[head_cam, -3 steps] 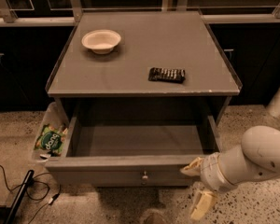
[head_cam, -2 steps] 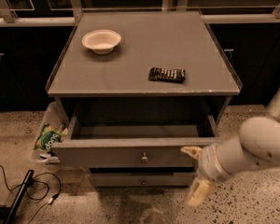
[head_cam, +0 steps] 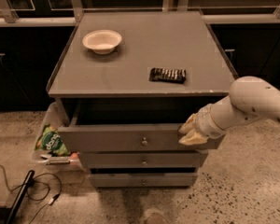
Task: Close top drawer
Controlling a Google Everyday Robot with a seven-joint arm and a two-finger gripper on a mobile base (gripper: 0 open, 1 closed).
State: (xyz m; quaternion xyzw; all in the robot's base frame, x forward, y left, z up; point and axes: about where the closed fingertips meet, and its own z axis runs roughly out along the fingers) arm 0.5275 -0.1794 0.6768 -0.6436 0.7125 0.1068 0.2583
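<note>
The top drawer point(head_cam: 130, 138) is a wide grey drawer with a small round metal knob point(head_cam: 144, 141) at its centre. It stands a little way out of the grey cabinet point(head_cam: 144, 69), and a dark gap shows above its front panel. My gripper point(head_cam: 190, 130) is at the right end of the drawer front, touching or nearly touching the panel. My white arm point(head_cam: 252, 101) comes in from the right. Two narrower drawer fronts point(head_cam: 143, 161) sit below.
A white bowl point(head_cam: 102, 41) and a dark flat packet point(head_cam: 167, 74) lie on the cabinet top. A clear bin with a green bag point(head_cam: 50, 141) stands left of the cabinet. Black cables point(head_cam: 23, 190) lie on the speckled floor at lower left.
The top drawer has slid inward, from wide open to only slightly open. My gripper has moved up and toward the cabinet along with the drawer's right end.
</note>
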